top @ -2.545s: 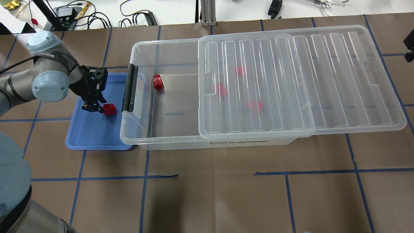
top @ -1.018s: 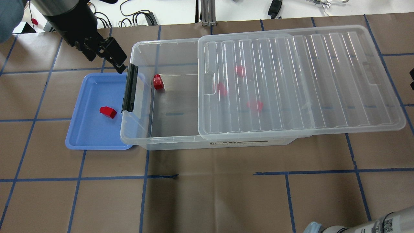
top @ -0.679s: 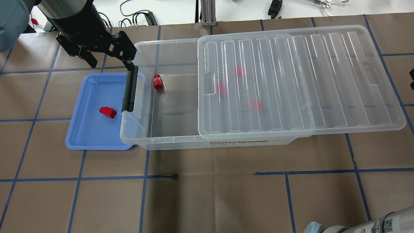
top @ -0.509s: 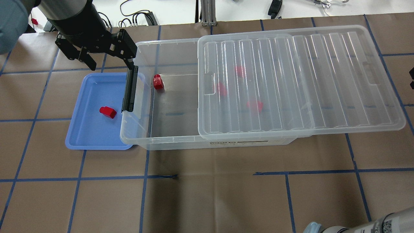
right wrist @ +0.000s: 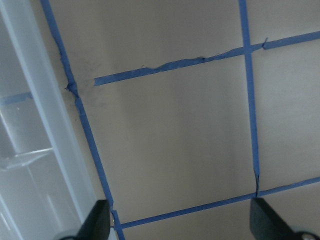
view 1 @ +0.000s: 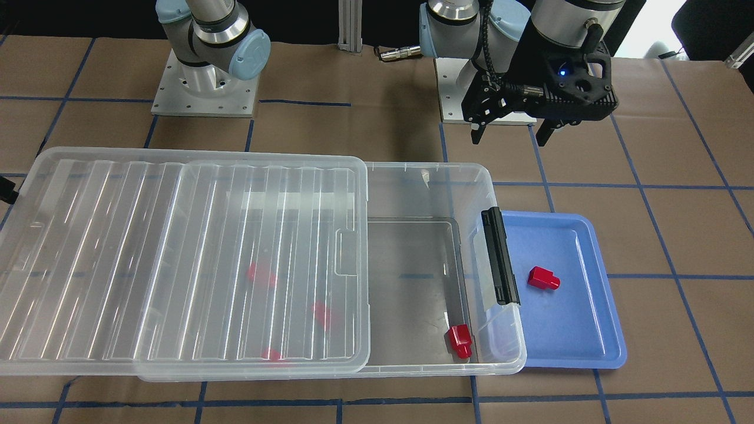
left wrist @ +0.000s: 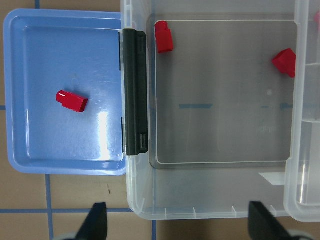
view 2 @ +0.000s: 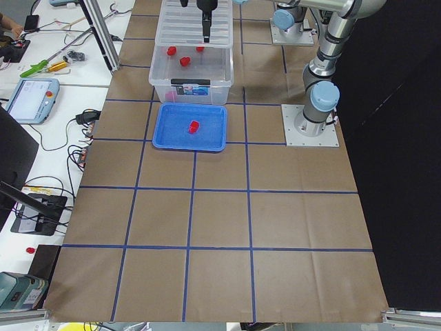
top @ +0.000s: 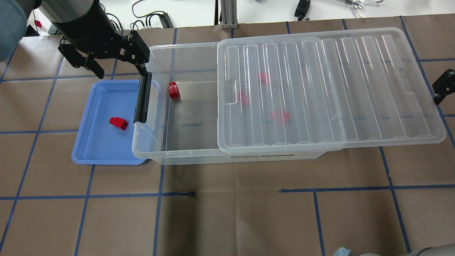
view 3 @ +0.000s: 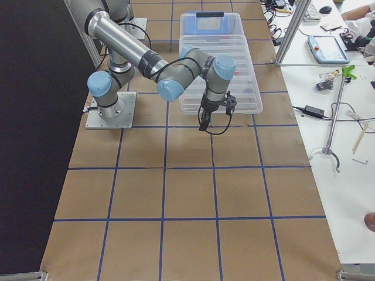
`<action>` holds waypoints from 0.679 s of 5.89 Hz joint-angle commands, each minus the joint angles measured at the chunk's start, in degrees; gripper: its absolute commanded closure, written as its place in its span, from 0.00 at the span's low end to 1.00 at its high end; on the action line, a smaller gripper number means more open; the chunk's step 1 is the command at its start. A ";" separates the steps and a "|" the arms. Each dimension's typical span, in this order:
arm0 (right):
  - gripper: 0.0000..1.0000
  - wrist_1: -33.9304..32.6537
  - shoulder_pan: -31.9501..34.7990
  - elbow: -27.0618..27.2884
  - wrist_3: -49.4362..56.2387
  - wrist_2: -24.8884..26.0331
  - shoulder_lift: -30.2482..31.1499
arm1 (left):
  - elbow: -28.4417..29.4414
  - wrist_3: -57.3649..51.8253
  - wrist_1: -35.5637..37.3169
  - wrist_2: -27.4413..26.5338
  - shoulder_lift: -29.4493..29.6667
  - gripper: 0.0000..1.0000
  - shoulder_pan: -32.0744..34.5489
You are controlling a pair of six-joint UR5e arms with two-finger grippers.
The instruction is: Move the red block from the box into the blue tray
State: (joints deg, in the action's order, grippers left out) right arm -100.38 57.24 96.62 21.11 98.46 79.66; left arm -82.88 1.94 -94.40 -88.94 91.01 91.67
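The red block (top: 118, 123) is seen lying on its side on the floor of the blue tray (top: 96, 149), near the tray's middle, and it is touched by nothing. The tray is set against the end of the box (top: 185, 156) that carries the black clip bar (top: 143, 96), and in the overhead view its edge is overlapped by the box's rim. The ribbed lid (top: 330, 85) is slid toward the robot's right, so the tray-side end of the box is left uncovered. 4 other red blocks are found in the box: 1 (top: 173, 90) in the uncovered part, close to the clip-end wall, and 3 seen blurred through the lid (top: 263, 77) (top: 244, 97) (top: 280, 116).

The left gripper (top: 121, 72) is held raised by the clip end of the box, with its jaws spread wide and nothing between them. From its wrist camera both the tray and the uncovered end of the box are seen below.

The right gripper (right wrist: 181, 220) is also spread wide and nothing is gripped. Beneath it, brown paper (right wrist: 170, 130) crossed by blue tape (right wrist: 248, 75) is shown, with the lid's edge just beside it.
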 commanded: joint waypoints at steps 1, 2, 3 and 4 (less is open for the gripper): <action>0.00 -0.08 2.08 2.34 -0.80 -0.20 0.76 | 0.00 0.00 0.00 0.00 -0.04 0.01 0.00; 0.00 0.01 2.61 2.43 -2.46 -2.11 0.76 | 0.00 0.00 0.00 0.00 -0.04 0.01 0.00; 0.00 0.01 3.66 2.78 -3.52 -3.00 0.84 | 0.00 0.00 0.00 0.00 -0.04 0.01 0.00; 0.00 -0.08 5.15 3.05 -3.53 -3.10 0.76 | 0.00 0.00 0.00 0.00 -0.04 0.01 0.00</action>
State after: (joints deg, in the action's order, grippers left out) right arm -100.40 61.10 99.39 17.94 95.76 80.45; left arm -82.88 1.93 -94.39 -88.94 90.97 91.67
